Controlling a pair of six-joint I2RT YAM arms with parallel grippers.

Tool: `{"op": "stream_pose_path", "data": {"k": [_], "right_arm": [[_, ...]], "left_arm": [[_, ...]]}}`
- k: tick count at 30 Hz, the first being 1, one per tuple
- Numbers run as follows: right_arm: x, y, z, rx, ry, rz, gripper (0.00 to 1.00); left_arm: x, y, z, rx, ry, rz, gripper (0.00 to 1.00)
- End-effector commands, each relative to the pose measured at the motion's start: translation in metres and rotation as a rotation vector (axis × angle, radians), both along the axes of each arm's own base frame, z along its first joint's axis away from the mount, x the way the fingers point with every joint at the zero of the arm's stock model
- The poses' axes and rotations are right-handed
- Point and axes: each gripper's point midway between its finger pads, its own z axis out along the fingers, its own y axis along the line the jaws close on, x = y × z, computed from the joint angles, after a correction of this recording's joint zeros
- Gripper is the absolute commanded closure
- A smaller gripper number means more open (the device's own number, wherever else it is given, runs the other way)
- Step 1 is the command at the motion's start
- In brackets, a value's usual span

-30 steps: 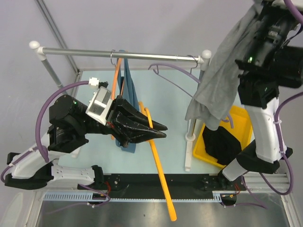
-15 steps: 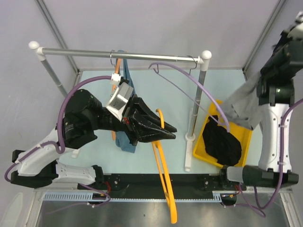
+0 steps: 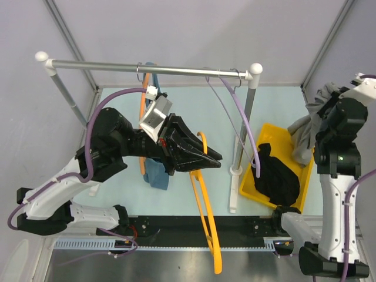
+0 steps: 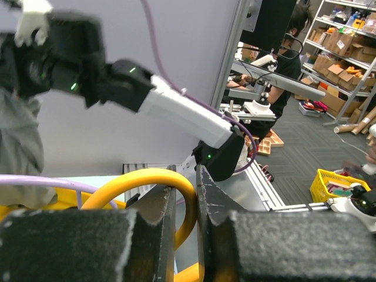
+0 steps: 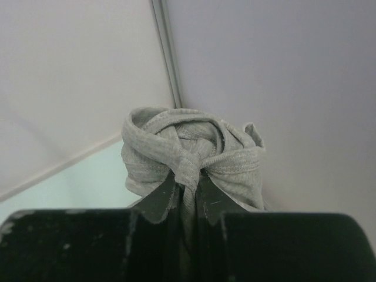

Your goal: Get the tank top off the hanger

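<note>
Your pale green table (image 3: pixel 194 111) carries a yellow bin (image 3: pixel 281 140) at its right side, a black garment (image 3: pixel 276 173) heaped inside, with the clothes rack's white foot (image 3: pixel 234 191) standing just left of the bin.

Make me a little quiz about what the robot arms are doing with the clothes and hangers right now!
1. True or false: the right gripper is shut on the grey tank top.
2. Pick one. What does the left gripper pinch?
A. purple hanger
B. orange hanger
C. metal rail
3. Fill the gap: the black cloth lies in a bin coloured ____.

Key: 1 true; 2 B; 3 yellow.
</note>
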Motion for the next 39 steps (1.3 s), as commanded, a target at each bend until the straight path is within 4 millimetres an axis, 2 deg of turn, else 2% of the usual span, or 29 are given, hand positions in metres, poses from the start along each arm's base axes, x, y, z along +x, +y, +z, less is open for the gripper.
{"op": "stream_pose_path", "data": {"k": [1,2,4,5,7,10,11,12,16,17,18,21,22,23,24,25,26,27,31,32,35,36,38,39], "right_arm": [[-0.049,0.009,0.062,0.057,-0.154,0.009,1.00],[-0.058,0.011,0.069,0.067,-0.171,0.015,1.00],[-0.069,0.016,0.062,0.102,-0.145,0.035,1.00],[-0.072,0.019,0.058,0.136,-0.150,0.042,1.00],[-0.079,0.024,0.036,0.184,-0.099,0.051,1.00],[-0.068,0.040,-0.019,0.298,0.034,0.099,1.00],[-0.060,0.043,-0.051,0.349,0.106,0.096,0.99],[-0.054,0.050,-0.071,0.382,0.162,0.120,0.98],[-0.041,0.053,-0.148,0.550,0.310,0.024,0.98],[-0.040,0.052,-0.161,0.579,0.329,-0.002,0.97],[-0.038,0.054,-0.183,0.601,0.375,-0.015,0.96],[-0.035,0.056,-0.210,0.625,0.436,-0.036,0.91],[-0.038,0.057,-0.224,0.632,0.461,-0.047,0.81],[-0.039,0.057,-0.227,0.629,0.461,-0.049,0.75],[-0.041,0.053,-0.229,0.614,0.457,-0.073,0.57],[-0.042,0.054,-0.233,0.600,0.464,-0.072,0.44],[-0.042,0.054,-0.229,0.588,0.449,-0.061,0.26],[-0.043,0.053,-0.229,0.573,0.453,-0.063,0.01],[-0.046,0.059,-0.212,0.497,0.480,-0.011,0.00],[-0.047,0.072,-0.201,0.452,0.498,0.066,0.00],[-0.055,0.093,-0.186,0.411,0.536,0.192,0.00],[-0.056,0.110,-0.173,0.393,0.533,0.289,0.00],[-0.066,0.129,-0.158,0.400,0.511,0.389,0.00],[-0.072,0.152,-0.146,0.422,0.494,0.508,0.00]], "left_arm": [[-0.003,0.004,0.007,-0.038,0.004,-0.026,1.00],[-0.002,0.004,0.006,-0.038,0.006,-0.024,1.00],[-0.001,0.004,0.005,-0.035,0.011,-0.024,1.00],[0.000,0.004,0.005,-0.036,0.011,-0.021,1.00],[0.001,0.006,0.005,-0.035,0.013,-0.020,1.00],[0.001,0.009,0.005,-0.035,0.013,-0.019,1.00],[0.001,0.009,0.004,-0.035,0.013,-0.018,1.00],[0.001,0.010,0.004,-0.036,0.015,-0.018,1.00],[0.003,0.007,-0.003,-0.024,0.029,-0.023,1.00],[0.002,0.008,-0.003,-0.026,0.030,-0.024,1.00],[0.003,0.009,-0.003,-0.025,0.033,-0.021,1.00],[0.003,0.011,-0.005,-0.028,0.036,-0.013,1.00],[0.004,0.011,-0.006,-0.025,0.041,-0.013,1.00],[0.004,0.011,-0.007,-0.024,0.040,-0.012,1.00],[0.005,0.011,-0.008,-0.024,0.041,-0.011,1.00],[0.006,0.011,-0.009,-0.020,0.041,-0.010,1.00],[0.007,0.010,-0.010,-0.014,0.040,-0.008,1.00],[0.009,0.010,-0.010,-0.015,0.040,0.000,1.00],[0.013,0.014,-0.004,-0.019,0.027,0.013,1.00],[0.013,0.016,-0.003,-0.022,0.022,0.016,1.00],[0.008,0.024,0.002,-0.037,0.009,0.012,1.00],[0.007,0.026,0.003,-0.041,0.006,0.008,1.00],[0.002,0.031,0.005,-0.048,-0.008,-0.006,1.00],[0.000,0.033,0.005,-0.051,-0.013,-0.010,1.00]]}}
